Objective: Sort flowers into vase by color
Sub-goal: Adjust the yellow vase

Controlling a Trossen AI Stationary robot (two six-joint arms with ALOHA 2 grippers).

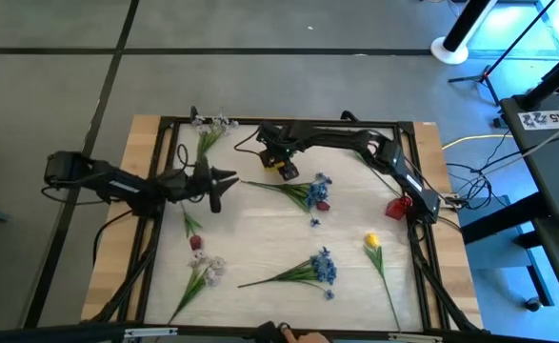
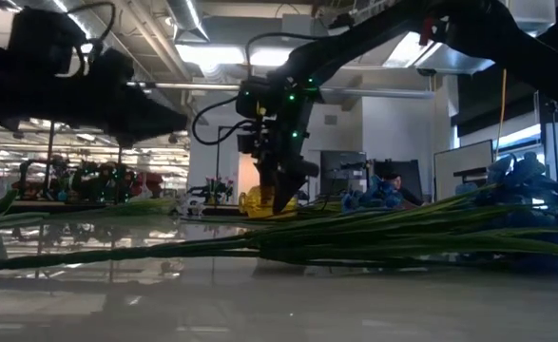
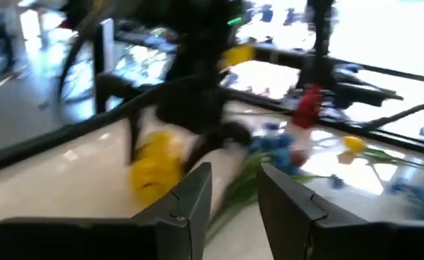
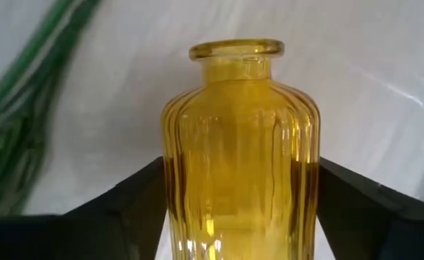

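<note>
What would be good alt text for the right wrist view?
A ribbed yellow glass vase lies on its side between the right gripper's two dark fingers, over the white table. Green flower stems lie beside it.

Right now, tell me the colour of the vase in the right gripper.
Yellow, see-through ribbed glass: the vase sits between the right gripper fingers, best seen in the right wrist view.

I'm seeing ribbed, glossy yellow glass on the vase (image 4: 239,152), matt black plastic fingers (image 4: 356,198) either side, a glossy white tabletop (image 1: 260,243) and bare wood edging (image 1: 122,210).
</note>
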